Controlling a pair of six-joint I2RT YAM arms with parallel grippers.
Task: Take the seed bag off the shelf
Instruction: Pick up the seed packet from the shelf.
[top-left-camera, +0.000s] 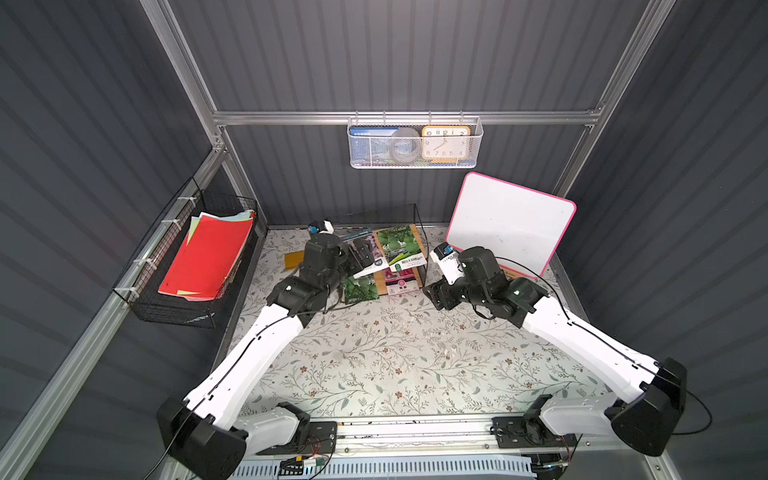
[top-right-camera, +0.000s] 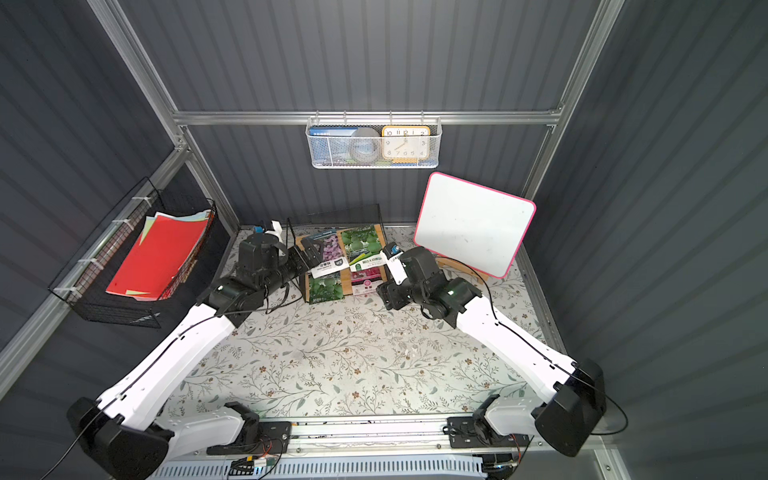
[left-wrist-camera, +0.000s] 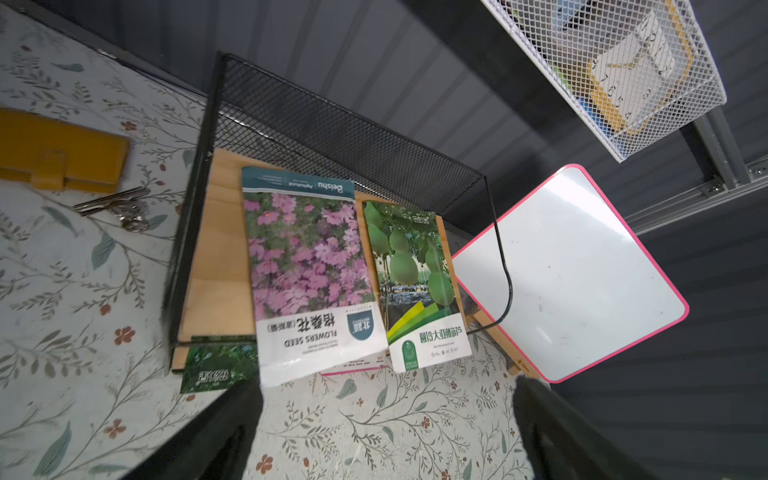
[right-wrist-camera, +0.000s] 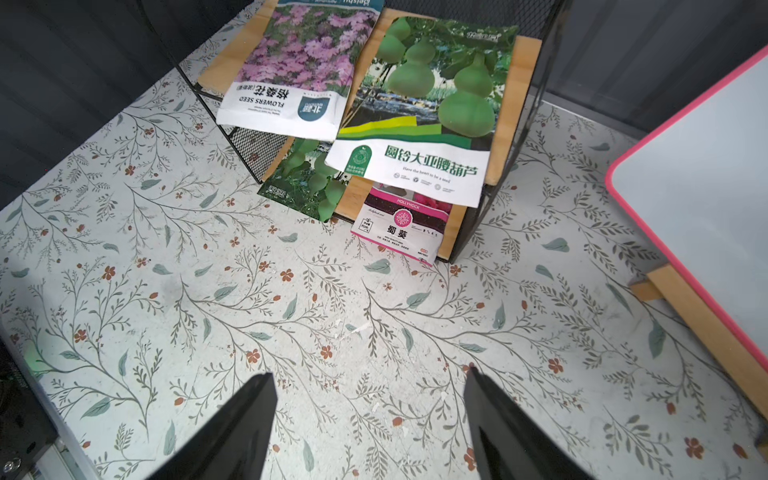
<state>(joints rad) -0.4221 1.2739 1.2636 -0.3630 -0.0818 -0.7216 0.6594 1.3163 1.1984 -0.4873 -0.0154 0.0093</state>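
**Two jaws wide, four seed bags on the shelf, none lifted yet**

Both my tools are released and empty. My left gripper (left-wrist-camera: 386, 390) is spread as wide as it goes, and its fingers (left-wrist-camera: 232, 424) frame the near end of the flower seed bag (left-wrist-camera: 307, 266). I read that as lining up a pinch on the white strip that overhangs the top board, since that lip is the one part a jaw can get under. Whether a finger is touching the bag's corner I cannot tell. My right gripper (right-wrist-camera: 369, 374) is parted too and holds nothing. It hovers over the bare table (right-wrist-camera: 249, 291), apart from the rack, and I judge it sits back there to leave the left arm room.

Further out, the flower bag lies flat on the upper board of the shelf (left-wrist-camera: 216, 257), edge to edge with the gourd seed bag (left-wrist-camera: 415, 274). Both jut past the front. On the lower board a dark green bag (right-wrist-camera: 307, 183) and a pink hollyhock bag (right-wrist-camera: 401, 226) poke out as well. The mesh back closes off the rear, so the back is no way in. Just beside the shelf, on my right arm's side, a whiteboard (right-wrist-camera: 706, 187) leans on its wooden stand, and I would not want to clip it when swinging a bag clear.
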